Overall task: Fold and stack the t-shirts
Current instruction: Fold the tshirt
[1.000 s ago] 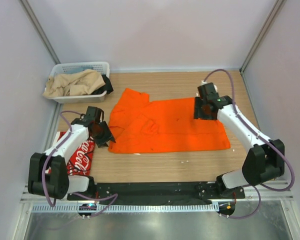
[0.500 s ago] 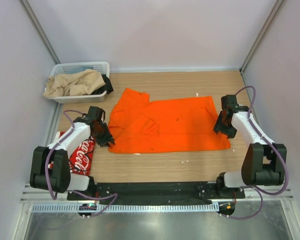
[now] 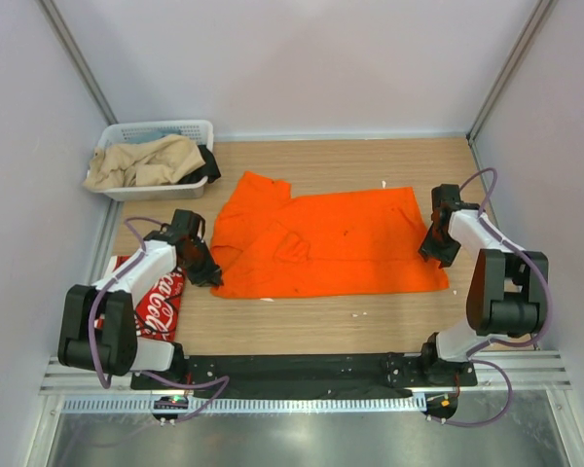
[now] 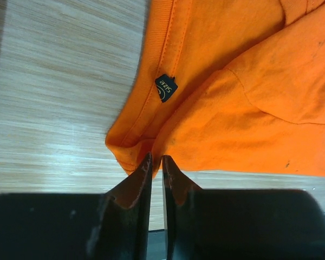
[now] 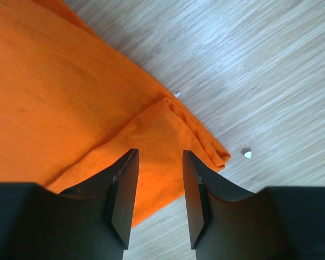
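Your left fingers (image 4: 131, 189) were nearly together at a corner of the orange t-shirt (image 4: 249, 124) — grip unclear. Your right fingers (image 5: 122, 187) stood spread astride another corner — you likely needed both layers deep.

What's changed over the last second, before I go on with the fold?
The right gripper swung from the far right part of the orange shirt out to its right edge, jaws narrower but open over the cloth. The left gripper edged in to the near-left corner and closed almost shut; whether cloth is pinched is unclear. The orange shirt, red shirt and basket stayed put.
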